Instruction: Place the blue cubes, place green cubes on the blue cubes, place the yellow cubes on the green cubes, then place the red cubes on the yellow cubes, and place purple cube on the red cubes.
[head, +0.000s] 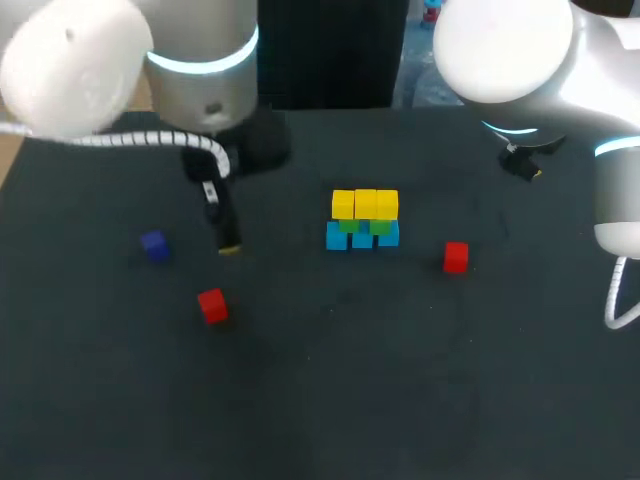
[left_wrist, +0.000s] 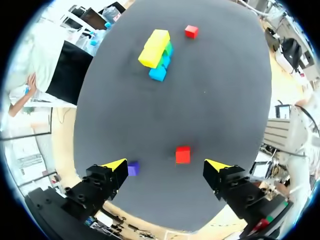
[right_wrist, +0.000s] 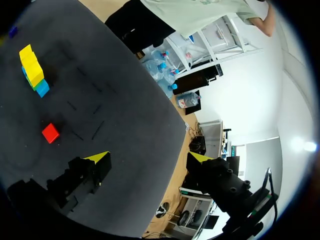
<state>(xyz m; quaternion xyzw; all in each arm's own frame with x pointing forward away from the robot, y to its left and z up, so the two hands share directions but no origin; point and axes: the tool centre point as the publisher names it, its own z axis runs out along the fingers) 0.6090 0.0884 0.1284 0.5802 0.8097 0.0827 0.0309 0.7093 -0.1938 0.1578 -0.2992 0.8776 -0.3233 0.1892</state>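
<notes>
A dark tabletop (head: 400, 380) carries, near its middle, a wall of yellow cubes (head: 365, 204) on green cubes (head: 364, 226) on blue cubes (head: 362, 237). The left gripper (left_wrist: 166, 165) has its fingers spread and empty. Its wrist view shows one red cube (left_wrist: 182, 154) ahead between them and the purple cube (left_wrist: 133, 168) beside one finger. The right gripper (right_wrist: 148, 156), fingers also spread and empty, is at the tabletop's edge, with a second red cube (right_wrist: 50, 133) ahead.

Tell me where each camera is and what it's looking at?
Head view: above and behind the robot, looking down on the table; the left arm and right arm come in from the sides.
Left wrist view: on the left wrist, looking along the open left gripper at a red cube and the purple cube.
Right wrist view: on the right wrist, looking past the open right gripper at the other red cube.
All three share the cube stack.
</notes>
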